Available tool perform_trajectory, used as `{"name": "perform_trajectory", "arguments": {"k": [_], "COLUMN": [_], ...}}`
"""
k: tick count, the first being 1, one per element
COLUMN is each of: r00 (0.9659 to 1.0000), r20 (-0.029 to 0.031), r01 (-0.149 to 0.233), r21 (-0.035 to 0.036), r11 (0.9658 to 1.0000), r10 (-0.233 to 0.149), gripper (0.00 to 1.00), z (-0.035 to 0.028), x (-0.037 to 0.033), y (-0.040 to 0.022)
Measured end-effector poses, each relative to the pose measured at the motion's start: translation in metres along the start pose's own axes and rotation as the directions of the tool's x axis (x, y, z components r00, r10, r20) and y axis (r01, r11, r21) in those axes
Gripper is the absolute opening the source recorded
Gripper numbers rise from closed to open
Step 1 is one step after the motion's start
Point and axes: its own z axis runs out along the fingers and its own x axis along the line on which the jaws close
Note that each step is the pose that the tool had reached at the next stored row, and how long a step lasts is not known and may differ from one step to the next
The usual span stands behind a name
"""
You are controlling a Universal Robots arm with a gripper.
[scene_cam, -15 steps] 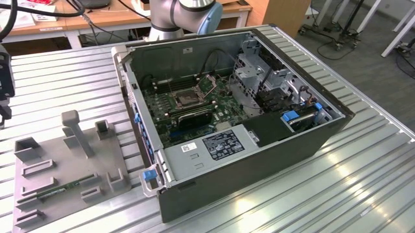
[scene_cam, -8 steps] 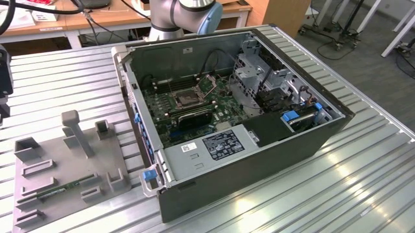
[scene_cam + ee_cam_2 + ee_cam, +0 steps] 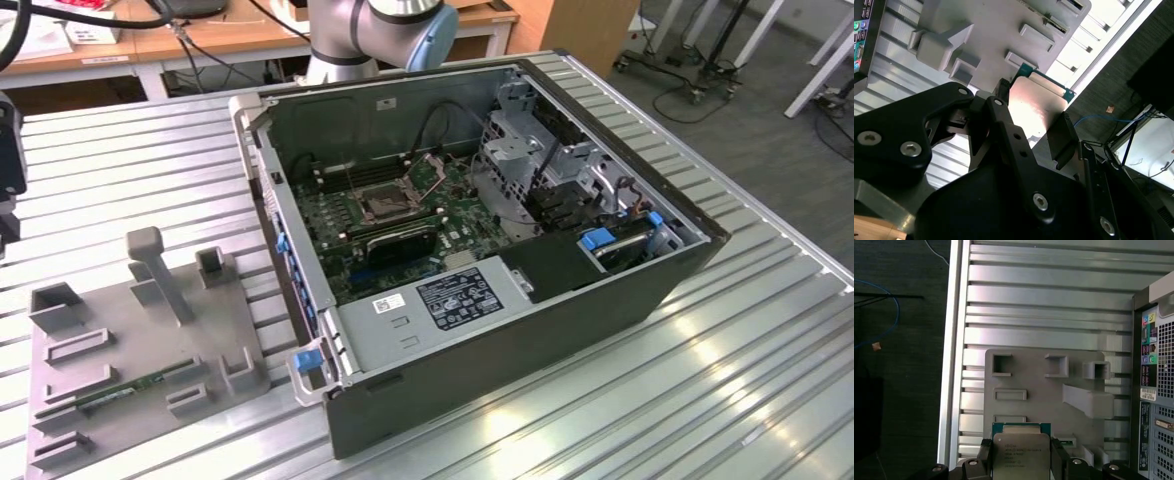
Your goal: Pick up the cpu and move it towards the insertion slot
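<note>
The cpu [image 3: 1021, 456], a flat square chip with a silvery top and green rim, sits between the black fingers [image 3: 985, 456] of my gripper [image 3: 1021, 462], which is shut on its two opposite edges. The second wrist view shows the same grip: the cpu [image 3: 1034, 107] clamped in the gripper [image 3: 1031, 114]. The chip hangs in the air well above the grey fixture plate [image 3: 1044, 390]. The insertion slot [image 3: 387, 205], a dark square socket with a silver frame, lies on the green motherboard inside the open computer case [image 3: 534, 330], off toward the exterior view's right of the plate.
The grey fixture plate [image 3: 134, 350] carries raised holders, a tall post [image 3: 158, 272] and a green memory stick [image 3: 127, 388]. The ribbed metal table [image 3: 747, 380] ends at an edge near the plate, with dark floor and cables beyond [image 3: 884, 315]. The case walls stand high around the motherboard.
</note>
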Motion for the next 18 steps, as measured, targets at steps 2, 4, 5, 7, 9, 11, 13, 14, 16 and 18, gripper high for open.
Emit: {"name": "perform_trajectory", "arguments": {"k": [2, 4, 5, 7, 9, 11, 13, 14, 16, 18], "r00": [1.0000, 1.0000, 1.0000, 1.0000, 1.0000, 1.0000, 1.0000, 1.0000, 1.0000, 1.0000], "r20": [-0.0002, 0.0001, 0.0000, 0.0001, 0.0000, 0.0002, 0.0001, 0.0001, 0.0001, 0.0000], "r01": [0.000, 0.000, 0.000, 0.000, 0.000, 0.000, 0.000, 0.000, 0.000, 0.000], "r21": [0.0001, -0.0001, -0.0001, -0.0001, 0.0000, 0.0000, -0.0001, -0.0001, -0.0001, -0.0001], "r11": [1.0000, 1.0000, 1.0000, 1.0000, 1.0000, 1.0000, 1.0000, 1.0000, 1.0000, 1.0000], "r10": [0.000, 0.000, 0.000, 0.000, 0.000, 0.000, 0.000, 0.000, 0.000, 0.000], "gripper": [0.55, 0.55, 0.55, 0.55, 0.55, 0.55, 0.55, 0.55, 0.55, 0.55], "z": [-0.0001, 0.0001, 0.0000, 0.0001, 0.0000, 0.0001, 0.0001, 0.0001, 0.0000, 0.0000], "x": [-0.0006, -0.0014, -0.0019, -0.0031, -0.0043, -0.0057, -0.0073, -0.0081, -0.0098, -0.0116], "y": [0.0000, -0.0001, -0.0001, -0.0001, -0.0002, -0.0002, -0.0003, -0.0003, -0.0004, -0.0004]}}
